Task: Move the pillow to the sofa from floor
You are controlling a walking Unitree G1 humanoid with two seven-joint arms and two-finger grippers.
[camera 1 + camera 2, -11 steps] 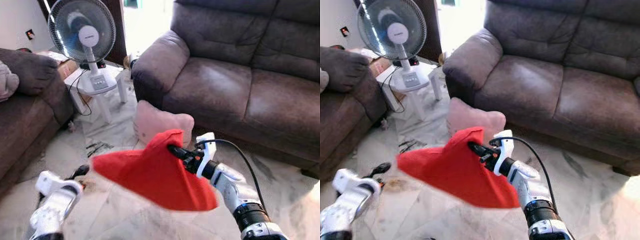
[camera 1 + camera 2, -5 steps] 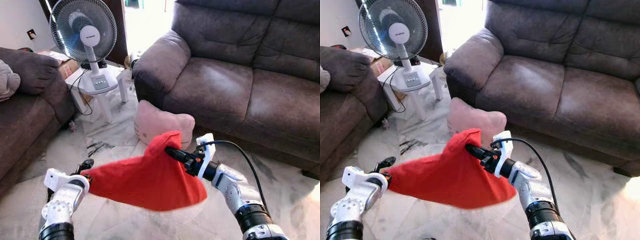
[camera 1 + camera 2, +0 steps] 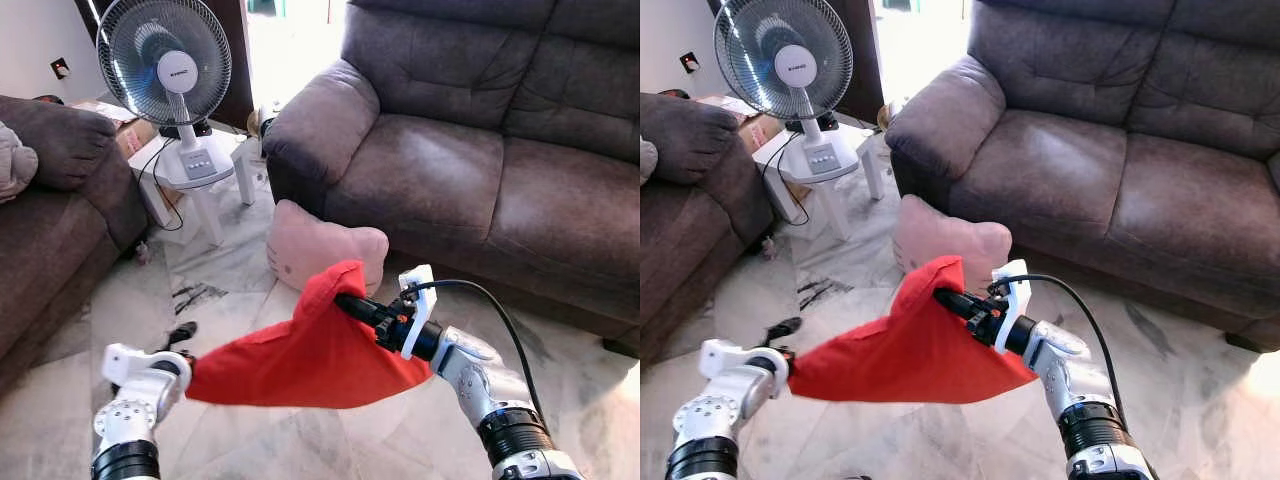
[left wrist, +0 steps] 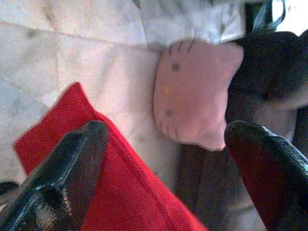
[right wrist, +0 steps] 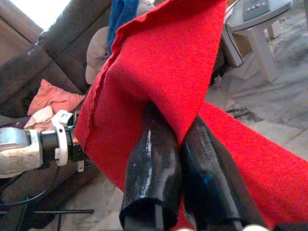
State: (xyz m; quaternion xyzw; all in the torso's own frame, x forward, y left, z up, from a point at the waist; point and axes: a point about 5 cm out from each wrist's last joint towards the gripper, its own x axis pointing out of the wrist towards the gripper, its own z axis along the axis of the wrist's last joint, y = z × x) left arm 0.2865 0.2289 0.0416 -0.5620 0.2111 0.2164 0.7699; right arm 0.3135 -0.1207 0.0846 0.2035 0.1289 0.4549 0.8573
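Across the lower middle of the head view, your right gripper [image 3: 345,300] is pinching the red cloth [image 3: 310,355] shut at its upper corner; your left gripper [image 4: 163,159] is gaping open at its far-left tip, sofa [image 3: 470,170] sitting upper right, so the right arm's closer.

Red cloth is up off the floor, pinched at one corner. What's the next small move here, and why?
Probably close the left end effector on the near corner of the red cloth. Its fingers stand open around that edge, while the right end effector is shut on the far corner, so the cloth hangs stretched between both arms. A second grip should steady it before carrying it over the pink pillow to the sofa.
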